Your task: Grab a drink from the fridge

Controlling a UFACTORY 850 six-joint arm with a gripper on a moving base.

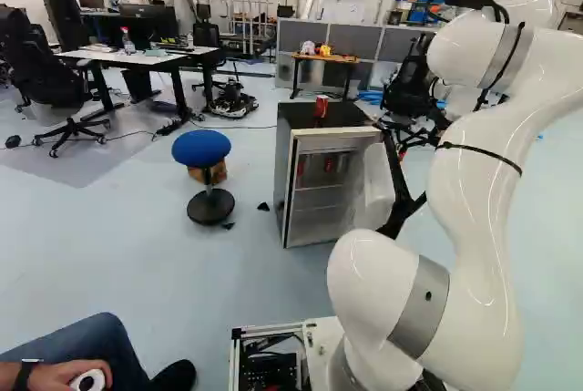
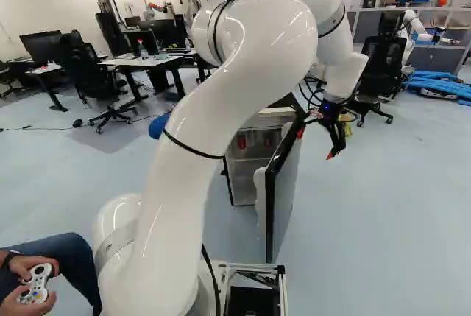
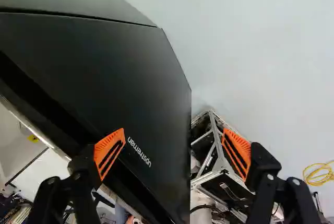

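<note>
One smooth, glossy white arm [image 2: 257, 51] arches over toward the fridge [image 1: 282, 177], we guess so the wrist can work the door from above. We see a boxy fridge, dark top, metal-look front frame, see-through interior, standing ahead of the base, front exposed for a reach. Its door [image 3: 104, 72] hangs wide open, flat dark outer face, pale moulded inside; we judge it needs to stay clear of the arm. We have the gripper [image 3: 174, 134] by the door's upper edge, fingers apart, nothing clamped; contact we can't tell. Drinks: red cans [image 1: 329, 163] inside on an upper shelf, plus one red can [image 1: 321, 107] upright on top, maybe easier. Smallest, we note ribbed orange pads [image 3: 109, 152], wedge-shaped, likely for grip.
</note>
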